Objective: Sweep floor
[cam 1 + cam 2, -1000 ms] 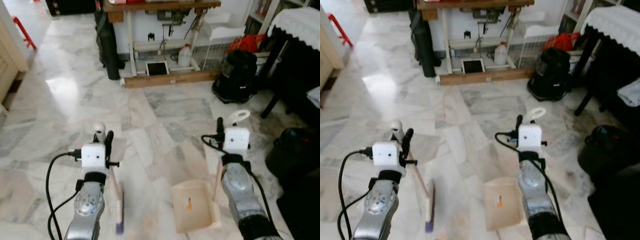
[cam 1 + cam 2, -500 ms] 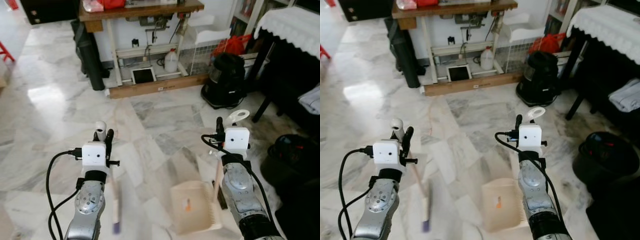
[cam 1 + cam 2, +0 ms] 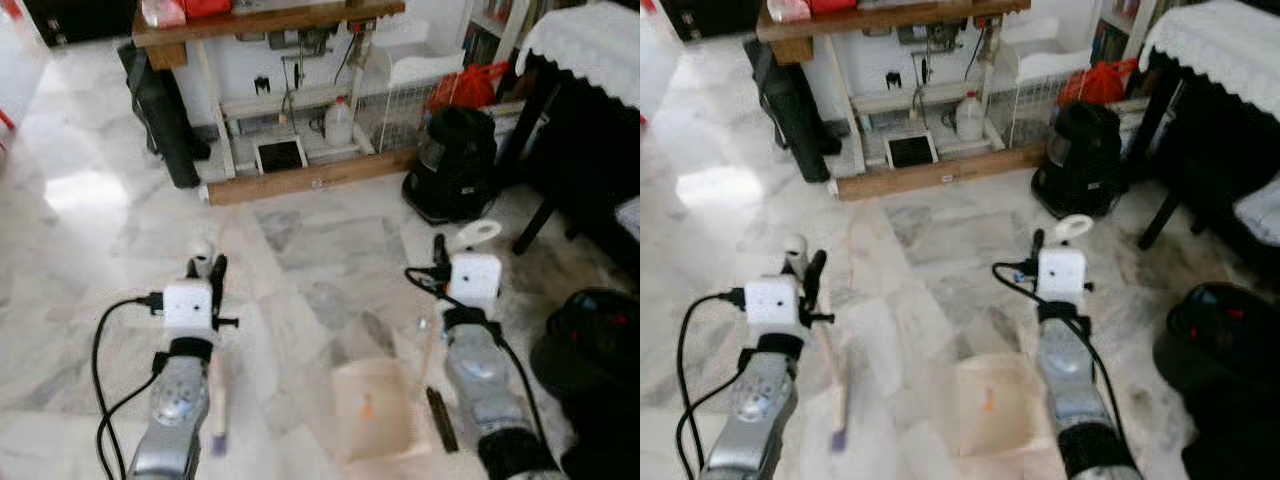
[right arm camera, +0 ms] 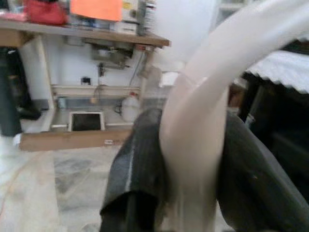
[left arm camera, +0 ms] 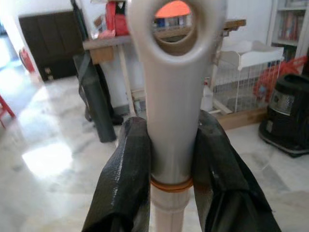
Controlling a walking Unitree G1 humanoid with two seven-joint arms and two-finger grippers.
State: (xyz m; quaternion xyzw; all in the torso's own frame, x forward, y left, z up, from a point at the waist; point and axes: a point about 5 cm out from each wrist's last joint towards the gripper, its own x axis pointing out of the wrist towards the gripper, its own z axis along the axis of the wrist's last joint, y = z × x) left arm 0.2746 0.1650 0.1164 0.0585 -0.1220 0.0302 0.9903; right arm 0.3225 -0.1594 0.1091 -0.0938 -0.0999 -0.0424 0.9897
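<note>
Over the marble floor [image 3: 120, 200], short of the wooden desk [image 3: 260, 15], the left claw [image 5: 169, 159] clamps the broom [image 3: 216, 400] handle beside the dustpan [image 3: 368, 408], whose handle the right claw [image 4: 193, 164] grips, a black bin [image 3: 600, 345] beyond.

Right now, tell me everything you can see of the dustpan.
The dustpan is a pale cream, plastic-looking tray, square and shallow with low side walls, its pan down at the marble floor in front of the robot. A small orange mark sits on its inner face. A long pale handle rises from its right side and ends in a ring-shaped loop. The right gripper is shut on that handle just below the loop, black fingers on either side.
</note>
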